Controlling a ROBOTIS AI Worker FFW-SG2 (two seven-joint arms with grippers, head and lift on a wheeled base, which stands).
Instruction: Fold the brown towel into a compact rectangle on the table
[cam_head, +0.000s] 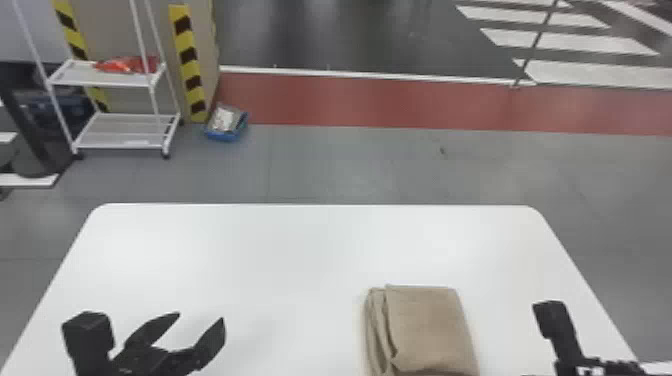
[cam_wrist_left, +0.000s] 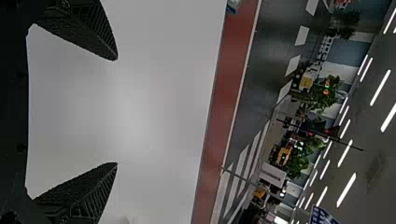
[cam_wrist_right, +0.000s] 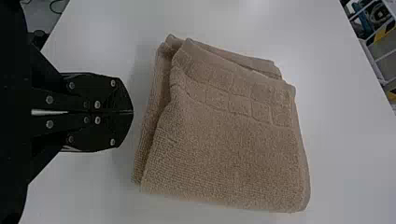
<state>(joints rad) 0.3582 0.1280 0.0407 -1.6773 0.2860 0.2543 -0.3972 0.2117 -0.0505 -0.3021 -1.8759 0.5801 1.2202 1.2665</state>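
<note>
At the upper left of the head view, a white cart (cam_head: 115, 132) is standing on the gray floor, and a red thing (cam_head: 127, 64) is lying on its top shelf. At the lower left, I am holding my left gripper (cam_head: 200, 316) over the white table (cam_head: 280, 250) with its two black fingers wide apart (like a big beak), and I am gripping nothing with it. Up past the far edge of the table, a blue box (cam_head: 227, 134) is sitting on the floor by a post with yellow and black stripes (cam_head: 188, 60). At the bottom, right of the middle, the brown towel (cam_head: 430, 325) is lying on the table, folded up small. Its layers are peeking out along its left side (they are not lining up very well), and the right wrist view is showing a row of little squares (cam_wrist_right: 240, 105) across its top layer. At the lower right, I am holding my right gripper (cam_head: 605, 367) closed, its fingers pressed flat together with nothing in them. In the right wrist view, its tips are pointing at the towel, and a bit of white table is showing between.
</note>
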